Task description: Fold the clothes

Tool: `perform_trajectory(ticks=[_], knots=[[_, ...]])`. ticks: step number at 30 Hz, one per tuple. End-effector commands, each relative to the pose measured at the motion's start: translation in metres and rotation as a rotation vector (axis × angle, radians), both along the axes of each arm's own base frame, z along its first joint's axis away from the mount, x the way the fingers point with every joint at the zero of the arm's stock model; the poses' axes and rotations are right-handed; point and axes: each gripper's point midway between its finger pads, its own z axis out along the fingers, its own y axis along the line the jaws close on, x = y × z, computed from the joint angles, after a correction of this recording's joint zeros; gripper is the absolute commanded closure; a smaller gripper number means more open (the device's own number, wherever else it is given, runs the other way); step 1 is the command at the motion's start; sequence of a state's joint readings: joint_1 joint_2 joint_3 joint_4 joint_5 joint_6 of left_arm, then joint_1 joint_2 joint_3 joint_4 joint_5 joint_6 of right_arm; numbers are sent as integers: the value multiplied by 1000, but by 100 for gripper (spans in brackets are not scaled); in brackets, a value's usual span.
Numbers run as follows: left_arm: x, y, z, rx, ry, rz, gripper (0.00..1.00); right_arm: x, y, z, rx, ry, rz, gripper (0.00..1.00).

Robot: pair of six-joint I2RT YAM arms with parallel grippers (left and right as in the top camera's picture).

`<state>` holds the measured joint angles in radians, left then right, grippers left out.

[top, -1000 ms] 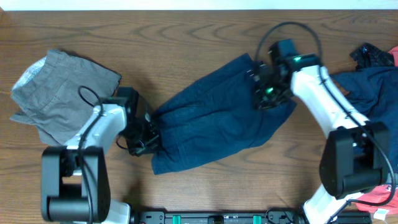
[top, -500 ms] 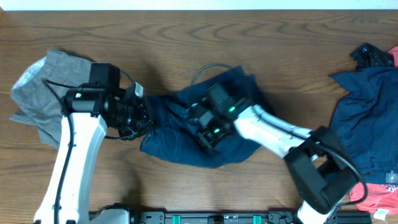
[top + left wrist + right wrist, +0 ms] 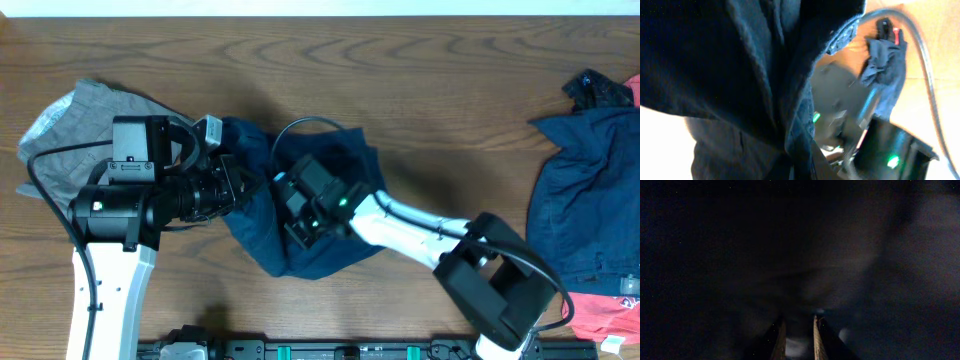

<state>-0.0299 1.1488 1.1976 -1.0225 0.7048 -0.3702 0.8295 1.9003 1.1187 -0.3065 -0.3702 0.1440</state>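
Note:
A pair of navy shorts [image 3: 335, 255] lies bunched at the table's middle. My left gripper [image 3: 238, 185] is raised and shut on the shorts' left edge; in the left wrist view the cloth [image 3: 715, 60] hangs over the fingers [image 3: 800, 165]. My right gripper [image 3: 297, 228] sits low on the same shorts, just right of the left one. In the right wrist view its fingers [image 3: 799, 337] are nearly together with dark cloth [image 3: 790, 255] between and all around them. A grey garment [image 3: 60, 145] lies at the far left.
A second navy garment [image 3: 585, 200] lies at the right edge, with a red garment [image 3: 610, 315] below it and a small dark piece [image 3: 590, 88] above it. The right arm's cable [image 3: 300, 125] loops over the shorts.
My right gripper has swept left across the table, dragging the shorts' right side over towards the left gripper. The left arm has risen with its edge. The shorts are now bunched.

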Motion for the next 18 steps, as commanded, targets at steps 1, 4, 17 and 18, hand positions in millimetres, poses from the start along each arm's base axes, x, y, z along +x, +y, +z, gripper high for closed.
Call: perform_trajectory(ticks=[1,4,17,18], knots=[[6,10,-1,58,-7,41,94,56,-32,36,15,-75,-168,78],[9,13,-14,80,32,51,94,81,-73,48,-7,-73,-277,76],[45,-24,-49,80,61,-58,94,79,-189,-27,-299,127,-429,83],[47,-32,-52,74,66,-66,94,75,-190,-33,-309,145,-428,85]])
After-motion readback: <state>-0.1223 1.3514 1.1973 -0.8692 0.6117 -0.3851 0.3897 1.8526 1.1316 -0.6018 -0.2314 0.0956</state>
